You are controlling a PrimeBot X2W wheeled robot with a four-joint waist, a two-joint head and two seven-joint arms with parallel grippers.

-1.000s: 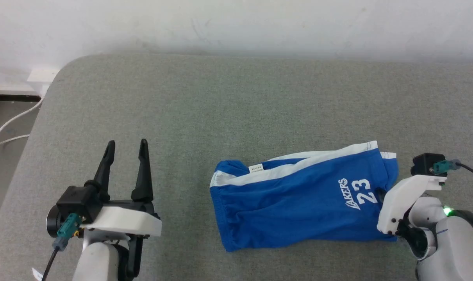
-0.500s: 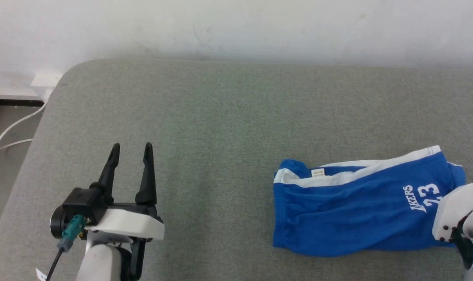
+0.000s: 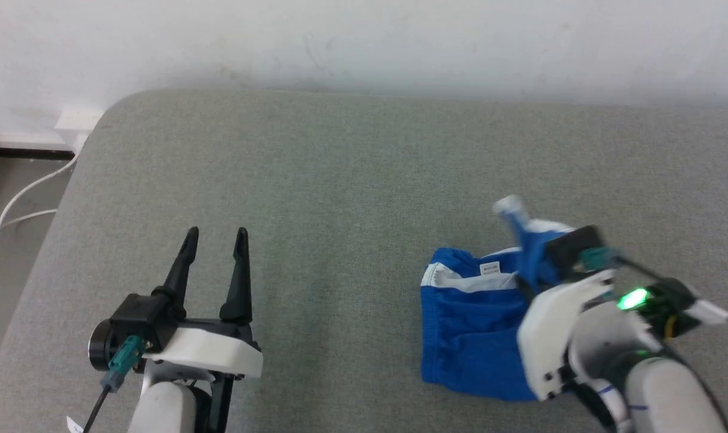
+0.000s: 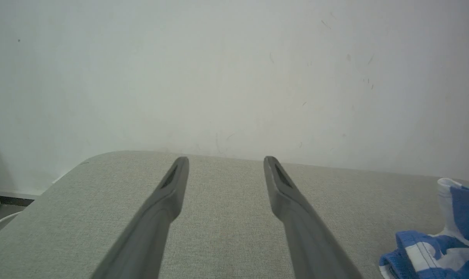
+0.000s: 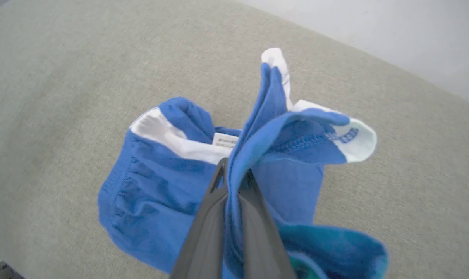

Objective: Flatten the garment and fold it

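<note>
Folding: right gripper (image 5: 234,172) pinches the garment (image 5: 168,182) by its hem (image 5: 315,141), lifted over the waistband (image 5: 116,193). Best laid edge-to-edge before release. Left gripper (image 3: 216,233) spread, unladen.

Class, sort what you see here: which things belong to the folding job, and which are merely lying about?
Belong to the job:
blue shorts, partly lifted off the grey tabletop
right gripper, fingers shut on the shorts' cloth
left gripper, open, apart from the shorts

Just lying about:
white cable, beyond the tabletop's left edge
white box, against the wall
</note>
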